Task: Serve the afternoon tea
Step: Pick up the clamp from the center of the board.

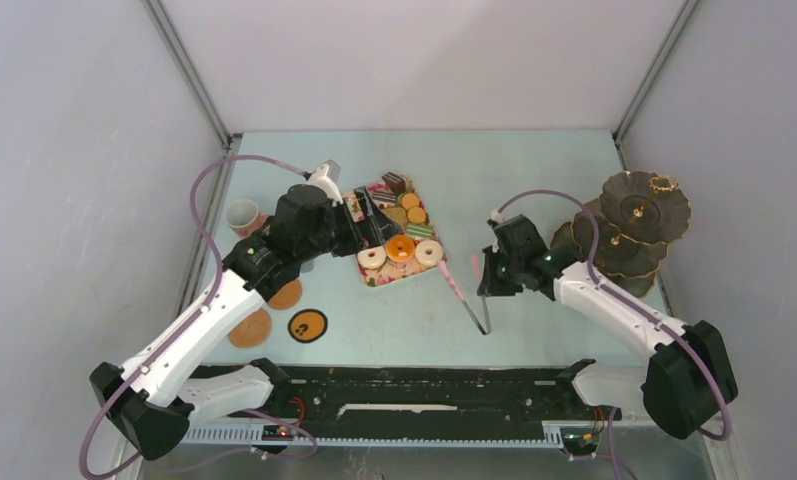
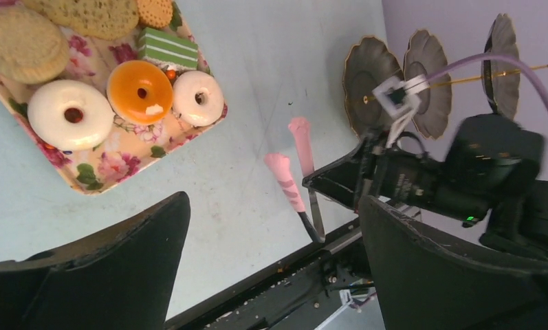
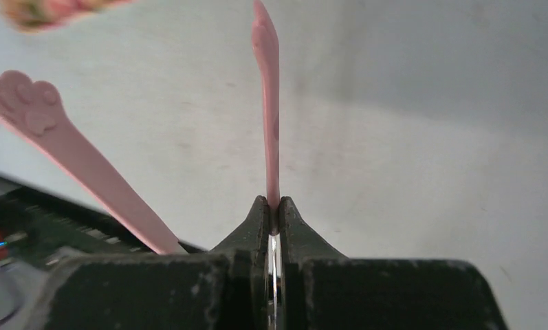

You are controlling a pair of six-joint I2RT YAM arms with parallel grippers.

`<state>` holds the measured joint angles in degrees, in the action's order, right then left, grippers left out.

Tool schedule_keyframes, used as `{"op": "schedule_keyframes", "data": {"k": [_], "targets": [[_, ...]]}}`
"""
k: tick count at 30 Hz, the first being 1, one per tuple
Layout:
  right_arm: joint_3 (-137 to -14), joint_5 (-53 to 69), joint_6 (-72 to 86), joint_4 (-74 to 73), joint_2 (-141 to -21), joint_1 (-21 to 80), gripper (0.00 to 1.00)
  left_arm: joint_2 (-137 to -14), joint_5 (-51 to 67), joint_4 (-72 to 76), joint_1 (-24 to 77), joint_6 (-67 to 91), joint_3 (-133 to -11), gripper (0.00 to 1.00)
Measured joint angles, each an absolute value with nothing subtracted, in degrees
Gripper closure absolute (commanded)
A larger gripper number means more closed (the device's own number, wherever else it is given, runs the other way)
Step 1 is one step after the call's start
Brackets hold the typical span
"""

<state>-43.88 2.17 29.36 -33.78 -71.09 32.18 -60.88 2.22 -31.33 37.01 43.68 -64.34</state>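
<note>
**Right pincer grips the tongs beside the tray; left pincer gapes above it**

The right pincer point(image 3: 274, 206) is pressed together on one arm of the pink tongs point(image 3: 271, 103), pinching it where the pink paddle meets the metal strip. The other arm of the tongs splays off to one side, its paw-shaped tip free. Seen from above, this pincer point(image 1: 487, 285) sits just right of the floral tray point(image 1: 372, 282). The tongs point(image 1: 456, 285) slant between it and the tray's near right corner.

The left pincer point(image 2: 274, 213) is spread wide and holds nothing. It hangs over the left half of the tray point(image 2: 85, 187).

On the tray's near edge lie three small donuts in a row: a white one point(image 2: 71, 113), an orange one point(image 2: 140, 91) and a second white one point(image 2: 199, 98). Behind them sit a green striped cake slice point(image 2: 166, 48) and round biscuits point(image 2: 23, 45), and a dark cake slice point(image 1: 394, 182) lies at the tray's far corner.

Left of the tray stands a pink-orange mug point(image 1: 242, 215), upright on the pale surface point(image 1: 514, 170). Nearer than the tray, to its left, lie three round coasters: two tan ones point(image 1: 285, 294) point(image 1: 250, 328) and an orange one point(image 1: 307, 325) with a dark rim and dark marks. Well to the right of the tray, past the right pincer, stands the dark scalloped stand point(image 1: 629, 225), with no food on its tiers.
</note>
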Motion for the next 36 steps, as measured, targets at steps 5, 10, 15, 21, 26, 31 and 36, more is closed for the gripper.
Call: {"op": "schedule_keyframes", "data": {"k": [5, 10, 15, 21, 26, 31, 36], "targets": [[-50.46, 14.74, 30.41, -35.48, -70.81, 28.12, 1.0, -60.86, 7.38, -27.86, 34.74, 47.7, -59.57, 0.0], [-54.63, 19.11, 32.84, -37.74, -72.84, 26.98, 1.0, -64.51, 11.7, -25.12, 35.77, 49.93, -59.44, 0.0], [-56.71, 18.96, 34.33, -41.21, -73.41, 26.33, 1.0, -70.48, 13.98, -23.94, 39.05, 50.13, -61.76, 0.01], [-57.91, 17.5, 37.45, -42.89, -73.43, 25.96, 1.0, -78.32, 15.73, -22.7, 41.12, 51.03, -65.8, 0.01], [-57.91, 16.32, 39.75, -43.72, -73.19, 25.96, 1.0, -82.85, 16.99, -19.2, 42.02, 53.41, -67.42, 0.13], [-58.13, 15.18, 40.66, -44.73, -72.58, 25.85, 1.0, -87.22, 18.52, -15.03, 42.54, 56.99, -67.53, 0.25], [-59.64, 14.39, 40.34, -45.84, -72.6, 25.85, 1.0, -90.74, 19.64, -13.72, 42.89, 60.12, -67.53, 0.46]]}}
